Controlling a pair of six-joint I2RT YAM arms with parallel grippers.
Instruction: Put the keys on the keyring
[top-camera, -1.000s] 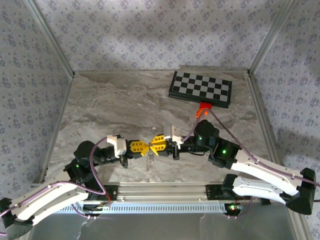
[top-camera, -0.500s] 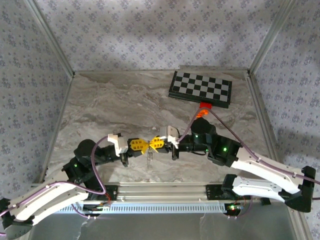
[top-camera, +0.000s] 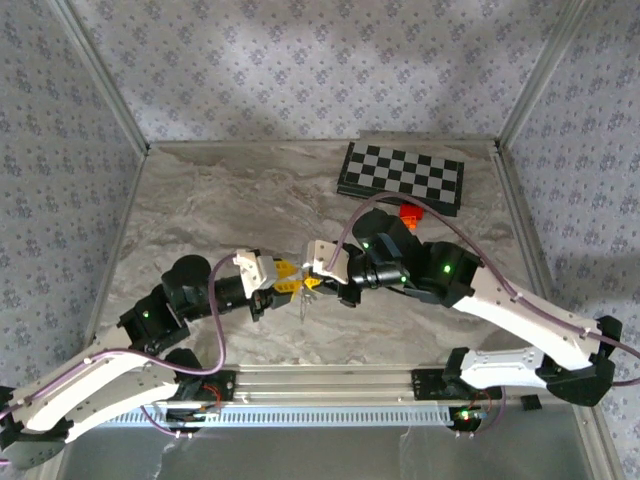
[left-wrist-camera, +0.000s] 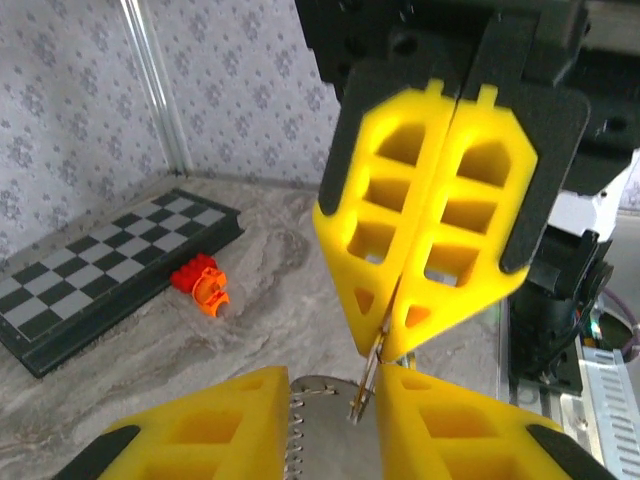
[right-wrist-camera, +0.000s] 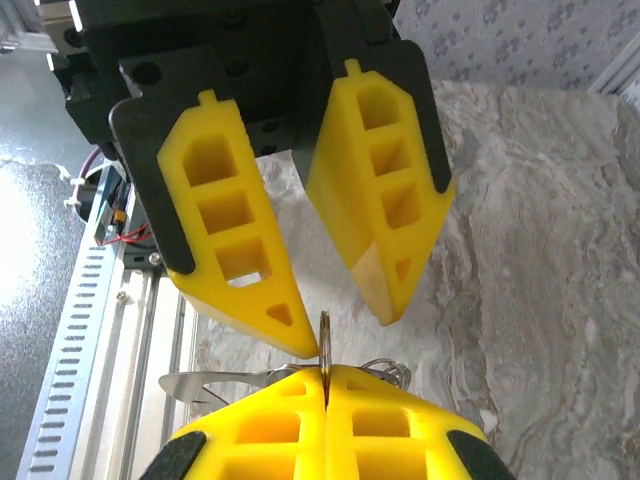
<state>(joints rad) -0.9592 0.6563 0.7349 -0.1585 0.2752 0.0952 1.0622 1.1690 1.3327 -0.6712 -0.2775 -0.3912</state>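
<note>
Right claw (right-wrist-camera: 325, 372) clamping shut on keyring (right-wrist-camera: 325, 335), edge-on; left claw (left-wrist-camera: 335, 385) gaping open, facing it; ring likely being light, stiff, slippery; gripping flat across wire seeming safest.

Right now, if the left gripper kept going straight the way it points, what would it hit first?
Probably the keyring, pinched in the shut right gripper facing it; that gripper itself sits just behind. Exact depth is unclear.

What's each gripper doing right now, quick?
Left gripper: open, holding nothing.
Right gripper: closed, pinching the keyring at its fingertips.
</note>
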